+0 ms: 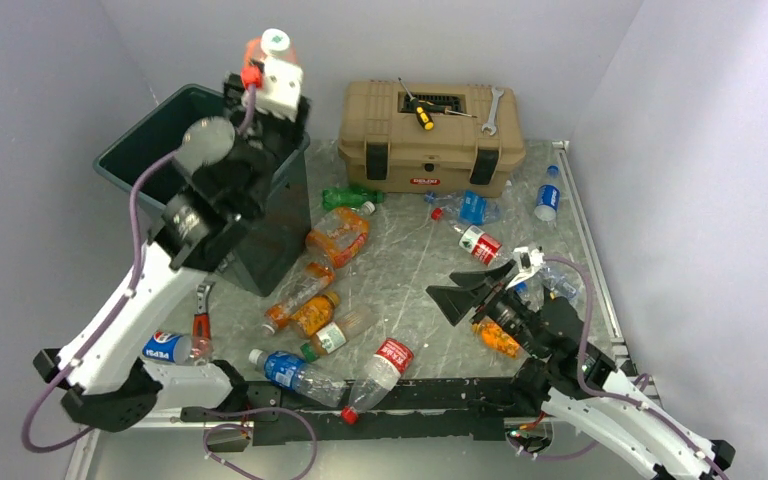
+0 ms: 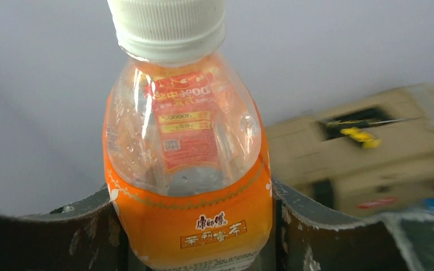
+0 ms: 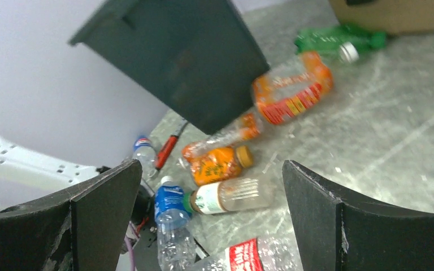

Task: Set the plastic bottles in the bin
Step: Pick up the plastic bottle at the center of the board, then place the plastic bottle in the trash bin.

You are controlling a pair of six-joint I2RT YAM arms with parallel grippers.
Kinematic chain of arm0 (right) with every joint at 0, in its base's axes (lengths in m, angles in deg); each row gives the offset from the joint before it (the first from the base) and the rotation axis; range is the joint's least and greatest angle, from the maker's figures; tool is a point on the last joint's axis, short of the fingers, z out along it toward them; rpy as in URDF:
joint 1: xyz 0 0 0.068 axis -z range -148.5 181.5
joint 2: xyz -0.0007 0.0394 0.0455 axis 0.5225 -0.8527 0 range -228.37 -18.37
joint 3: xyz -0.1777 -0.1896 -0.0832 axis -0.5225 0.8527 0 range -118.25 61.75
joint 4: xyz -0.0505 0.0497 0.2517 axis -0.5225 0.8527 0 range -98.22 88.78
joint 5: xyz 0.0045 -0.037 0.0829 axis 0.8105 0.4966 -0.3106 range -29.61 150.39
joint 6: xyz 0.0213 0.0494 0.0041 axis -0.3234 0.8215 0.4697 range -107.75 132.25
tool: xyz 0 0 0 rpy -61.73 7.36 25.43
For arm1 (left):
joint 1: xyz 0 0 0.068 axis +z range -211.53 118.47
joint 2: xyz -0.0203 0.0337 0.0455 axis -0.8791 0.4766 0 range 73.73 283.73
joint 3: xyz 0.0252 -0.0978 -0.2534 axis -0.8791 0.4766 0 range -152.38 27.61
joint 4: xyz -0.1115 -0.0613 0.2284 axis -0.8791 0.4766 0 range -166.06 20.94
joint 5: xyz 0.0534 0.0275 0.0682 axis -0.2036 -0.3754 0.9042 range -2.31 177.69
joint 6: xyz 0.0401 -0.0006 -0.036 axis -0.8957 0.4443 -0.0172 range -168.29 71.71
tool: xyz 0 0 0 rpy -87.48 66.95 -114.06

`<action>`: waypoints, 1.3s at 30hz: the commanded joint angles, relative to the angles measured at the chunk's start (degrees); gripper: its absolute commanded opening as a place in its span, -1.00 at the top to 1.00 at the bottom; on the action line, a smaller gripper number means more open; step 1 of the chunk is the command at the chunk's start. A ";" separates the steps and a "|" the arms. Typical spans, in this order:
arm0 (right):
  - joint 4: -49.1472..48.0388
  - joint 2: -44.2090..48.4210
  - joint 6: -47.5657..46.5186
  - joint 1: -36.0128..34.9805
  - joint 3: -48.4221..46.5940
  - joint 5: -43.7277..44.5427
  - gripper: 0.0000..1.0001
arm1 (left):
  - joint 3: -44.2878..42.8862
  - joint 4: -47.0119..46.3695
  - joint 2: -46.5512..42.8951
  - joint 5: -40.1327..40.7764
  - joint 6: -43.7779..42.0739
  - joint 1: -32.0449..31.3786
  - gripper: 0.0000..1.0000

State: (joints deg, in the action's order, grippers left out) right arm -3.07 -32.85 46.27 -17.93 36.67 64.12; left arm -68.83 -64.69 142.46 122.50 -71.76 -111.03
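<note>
Left wrist view: the fingers (image 2: 62, 237) of the left gripper (image 2: 195, 237) fill the lower frame. They are clamped on the sides of an orange-labelled tea bottle (image 2: 189, 169), white cap up. The grip sits on the label band, low on the body, probably so the bottle hangs upright and drops clean on release.

Overhead view: this bottle is held above the bin (image 1: 140, 124), over its far right corner rather than mid-opening. Judgement: the carry is nearly done. A small shift inward before letting go would lower the chance of it clipping the rim and falling outside.

Right gripper (image 3: 212, 169): jaws wide apart with nothing between them, well above the table (image 3: 407, 141) and well to the right of the bin. It is aimed back at bottles lying by the bin's foot: a crushed orange bottle (image 3: 291, 93), a green bottle (image 3: 328, 39) and a clear green-capped bottle (image 3: 234, 195). It is not yet lined up for the next pick.

Many bottles lie outside the bin. Its inside is not visible, so I cannot tell the count within.
</note>
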 commanded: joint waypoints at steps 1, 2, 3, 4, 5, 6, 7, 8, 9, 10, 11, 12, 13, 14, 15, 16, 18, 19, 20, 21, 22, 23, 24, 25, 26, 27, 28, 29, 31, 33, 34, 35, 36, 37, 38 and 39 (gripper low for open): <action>-0.13 1.47 9.39 -0.14 3.43 9.92 -0.99 | -4.47 5.82 1.80 -2.16 7.22 17.22 0.25; -0.58 2.26 8.76 -0.10 4.18 9.23 -0.99 | -3.83 5.95 2.12 -2.14 8.44 19.59 0.25; -1.05 2.87 7.96 -0.14 5.07 8.09 -0.99 | -3.35 6.92 2.57 -2.72 9.93 21.76 0.25; -1.34 3.64 7.42 -0.10 6.03 6.88 -1.00 | -3.44 8.36 3.20 -3.65 12.97 24.59 0.26; -1.17 4.15 7.19 -0.14 6.55 6.38 -1.00 | -3.62 10.00 3.88 -4.64 16.10 27.52 0.26; -0.80 4.47 6.94 -0.14 6.98 5.84 -1.00 | -3.69 11.86 4.56 -6.42 19.13 30.58 0.27; 0.03 4.59 6.77 -0.12 7.25 5.51 -1.00 | -3.62 13.41 5.14 -8.24 22.35 33.78 0.27; 0.85 4.60 6.93 -0.14 7.33 5.26 -1.00 | -3.35 15.19 5.75 -10.00 27.11 36.67 0.28; 1.59 4.71 7.09 -0.10 7.47 4.85 -1.00 | -2.62 16.51 6.18 -12.59 30.36 39.72 0.28; 2.22 4.72 7.02 -0.14 7.62 4.29 -1.00 | -1.78 17.58 6.65 -14.89 33.49 42.00 0.28; 2.54 4.80 6.96 -0.14 7.80 3.49 -1.00 | -0.68 18.43 7.11 -17.83 36.13 44.14 0.28; 2.88 4.98 6.87 -0.12 8.00 2.92 -1.00 | 0.38 19.10 7.65 -19.49 38.32 45.66 0.28; 3.26 5.22 6.85 -0.14 8.29 2.43 -1.00 | 1.65 19.35 8.28 -20.87 40.21 46.80 0.29; 3.63 5.46 6.92 -0.14 8.49 2.27 -1.00 | 3.02 19.20 8.61 -21.79 41.27 47.49 0.29; 4.09 5.79 7.25 -0.14 8.80 2.25 -1.00 | 4.23 18.99 8.88 -22.04 42.11 47.83 0.29; 4.63 6.12 7.81 -0.14 8.96 2.50 -1.00 | 5.27 18.67 9.08 -21.96 42.64 47.92 0.28; 5.74 6.96 9.09 -0.17 9.40 3.35 -1.00 | 7.03 17.93 9.35 -21.33 42.94 47.93 0.26; 6.54 7.44 9.97 -0.12 9.59 4.20 -1.00 | 7.71 17.37 9.46 -21.11 42.91 48.04 0.25; 6.96 7.79 10.89 -0.13 9.81 4.85 -1.00 | 8.40 16.95 9.68 -21.00 42.69 47.96 0.25; 7.20 8.35 11.72 -0.10 10.06 5.42 -1.00 | 8.86 16.80 9.93 -20.73 42.68 48.01 0.23; 7.21 8.66 12.39 -0.09 10.37 5.69 -1.00 | 9.27 16.88 10.15 -20.48 42.72 48.00 0.19; 6.86 8.86 12.54 -0.13 10.54 5.64 -1.00 | 9.66 16.84 10.27 -20.33 42.71 48.08 0.13; 6.54 8.85 12.45 -0.14 10.71 5.53 -1.00 | 10.22 16.75 10.25 -20.29 42.67 48.05 0.08; 6.28 8.62 12.14 -0.14 10.78 5.38 -1.00 | 10.66 16.53 10.04 -20.42 42.50 48.01 0.00; 6.19 8.24 11.72 -0.14 10.65 5.40 -1.00 | 11.16 16.20 9.59 -20.47 42.49 48.00 -0.13; 6.38 7.79 11.31 -0.09 10.31 5.54 -1.00 | 11.60 15.81 9.12 -20.57 42.38 48.00 -0.32; 6.51 7.14 10.74 -0.12 9.93 5.54 -1.00 | 11.80 15.43 8.59 -20.69 42.16 48.02 -0.48; 6.58 6.51 10.15 -0.14 9.48 5.46 -1.00 | 11.73 15.29 8.08 -20.73 41.99 48.00 -0.62; 6.65 5.14 8.87 -0.11 8.62 5.27 -1.00 | 10.64 15.81 7.28 -20.74 41.49 47.98 -0.86; 6.42 4.12 7.63 -0.06 7.66 4.99 -1.00 | 8.68 17.01 6.75 -21.03 40.76 47.92 -0.99; 6.45 3.76 6.92 -0.11 6.98 4.98 -1.00 | 7.54 17.67 6.32 -20.92 40.47 47.91 -0.99; 6.54 3.35 6.05 -0.14 6.02 4.97 -1.00 | 6.32 18.01 5.80 -20.94 40.31 47.84 -0.99; 6.87 2.99 5.19 -0.14 5.18 5.04 -1.00 | 5.74 18.03 4.90 -21.11 40.08 47.64 -0.99; 7.34 2.66 4.25 -0.13 4.15 5.38 -1.00 | 5.40 17.69 3.94 -21.71 39.58 47.30 -0.99; 7.95 2.21 3.48 -0.11 3.23 5.98 -1.00 | 5.08 17.37 2.79 -22.69 39.14 46.76 -0.99; 8.73 1.92 2.60 -0.13 2.15 6.80 -1.00 | 4.59 17.10 1.78 -24.04 38.66 45.87 -0.99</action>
State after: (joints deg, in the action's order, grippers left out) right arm 5.85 -30.01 53.62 -17.93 44.94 68.90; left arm -59.98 -45.36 150.17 101.76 -31.15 -63.38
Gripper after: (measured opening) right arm 0.994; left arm 0.994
